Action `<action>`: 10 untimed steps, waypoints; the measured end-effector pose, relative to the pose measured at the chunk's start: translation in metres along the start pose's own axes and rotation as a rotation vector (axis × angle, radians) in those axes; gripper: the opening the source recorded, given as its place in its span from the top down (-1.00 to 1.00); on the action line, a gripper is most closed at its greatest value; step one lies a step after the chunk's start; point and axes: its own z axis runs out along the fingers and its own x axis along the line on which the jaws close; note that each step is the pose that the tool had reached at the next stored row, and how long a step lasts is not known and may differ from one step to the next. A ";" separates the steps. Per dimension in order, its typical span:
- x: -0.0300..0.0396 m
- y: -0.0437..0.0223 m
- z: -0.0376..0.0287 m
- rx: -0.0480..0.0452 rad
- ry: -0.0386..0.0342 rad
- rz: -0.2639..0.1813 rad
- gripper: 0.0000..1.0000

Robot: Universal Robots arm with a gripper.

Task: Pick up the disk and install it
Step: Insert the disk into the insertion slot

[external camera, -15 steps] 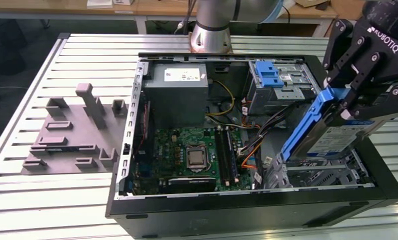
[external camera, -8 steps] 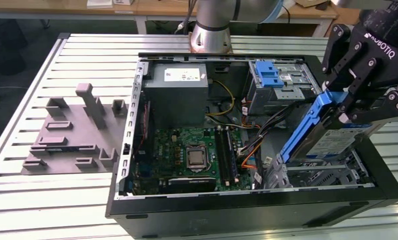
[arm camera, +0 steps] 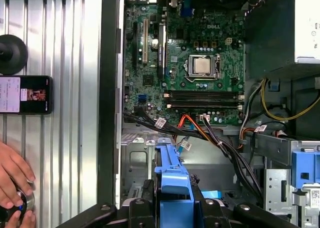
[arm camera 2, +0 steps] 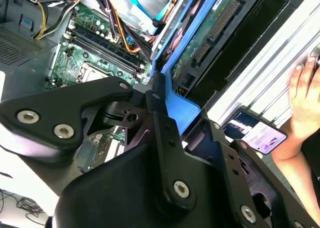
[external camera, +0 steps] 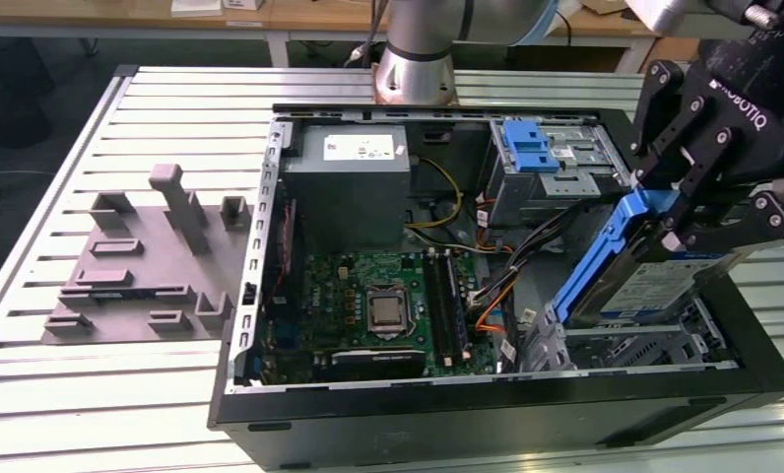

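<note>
I have the claw (external camera: 691,212) clamped on the disk (external camera: 635,281) by its blue bracket, and the disk hangs tilted beneath the claw, its lower end down inside the open computer case (external camera: 497,389), at the drive bay in the case corner under the claw. In both wrist views I see the blue bracket pinched between the fingers (arm camera: 172,208). The motherboard (external camera: 379,305) lies beyond the disk, deeper in the case. The grey power supply (external camera: 346,182) sits farther off. Outside the case wall, on the slatted desk (external camera: 129,414), a person's hand (arm camera: 12,175) rests near a phone (arm camera: 25,94).
</note>
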 end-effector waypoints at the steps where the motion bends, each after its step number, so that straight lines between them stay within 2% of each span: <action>1: 0.0000 -0.0001 0.0015 0.0000 0.0000 0.000 0.27; 3: 0.0001 -0.0002 0.0033 0.0000 0.0002 0.000 0.27; 10: 0.0001 -0.0002 0.0035 0.0001 0.0003 0.000 0.27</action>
